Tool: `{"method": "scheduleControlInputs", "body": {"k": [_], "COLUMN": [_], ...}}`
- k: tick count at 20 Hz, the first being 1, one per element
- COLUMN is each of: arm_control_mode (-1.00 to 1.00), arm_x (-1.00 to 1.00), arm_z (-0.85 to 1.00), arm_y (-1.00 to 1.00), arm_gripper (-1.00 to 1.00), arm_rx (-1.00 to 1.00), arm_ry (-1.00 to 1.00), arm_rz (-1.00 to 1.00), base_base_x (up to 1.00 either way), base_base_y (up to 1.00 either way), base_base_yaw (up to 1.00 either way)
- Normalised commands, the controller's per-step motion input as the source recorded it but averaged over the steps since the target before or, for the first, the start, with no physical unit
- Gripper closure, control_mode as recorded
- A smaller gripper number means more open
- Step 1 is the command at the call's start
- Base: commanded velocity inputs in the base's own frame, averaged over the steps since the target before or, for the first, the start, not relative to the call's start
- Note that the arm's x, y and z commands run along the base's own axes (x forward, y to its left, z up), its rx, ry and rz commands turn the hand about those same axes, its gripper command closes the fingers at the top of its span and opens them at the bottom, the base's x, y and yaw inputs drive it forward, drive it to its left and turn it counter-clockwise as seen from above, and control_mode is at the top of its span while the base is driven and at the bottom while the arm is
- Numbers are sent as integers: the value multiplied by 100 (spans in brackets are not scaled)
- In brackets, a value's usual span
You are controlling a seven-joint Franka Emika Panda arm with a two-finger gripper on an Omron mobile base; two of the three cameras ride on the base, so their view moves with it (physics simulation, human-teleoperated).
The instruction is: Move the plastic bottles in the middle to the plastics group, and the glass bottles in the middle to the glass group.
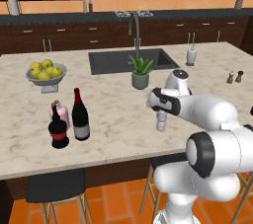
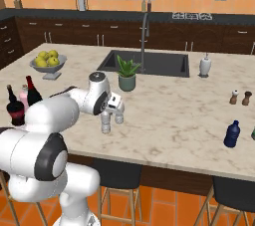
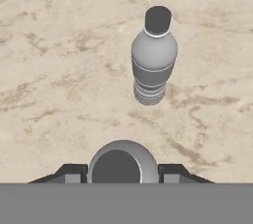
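My gripper (image 3: 118, 171) points straight down and is shut on the cap end of one clear plastic bottle (image 3: 117, 165) that stands on the marble island (image 1: 118, 124). That bottle (image 1: 160, 121) shows under the hand (image 1: 161, 105) and again at mid-counter (image 2: 105, 124). A second ribbed plastic bottle (image 3: 154, 60) stands free just beyond it (image 2: 119, 117). The tall dark wine bottle (image 1: 80, 117) with red foil stands at the left beside the squat red-labelled bottle (image 1: 59, 130) and the pink bottle (image 1: 59, 112) of the glass group.
A potted plant (image 1: 141, 74) and the sink (image 1: 131, 61) lie behind the gripper. At far left is a fruit bowl (image 1: 45, 75). A white soap dispenser (image 1: 191, 55) and salt and pepper shakers (image 1: 234, 76) stand right. A blue bottle (image 2: 231, 134) is near the right front edge.
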Motion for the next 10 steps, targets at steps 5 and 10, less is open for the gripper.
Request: {"method": "scheduleControlInputs", "body": {"k": [5, 10], "arm_control_mode": [-100, -100], "arm_x": [-59, -15], "arm_z": [18, 22], "arm_y": [-45, -86], "arm_gripper": [100, 100], "arm_rx": [0, 0], "arm_ry": [0, 0], "arm_rz": [0, 0], "base_base_x": [0, 0], "base_base_y": [0, 0], "base_base_yaw": [0, 0]}}
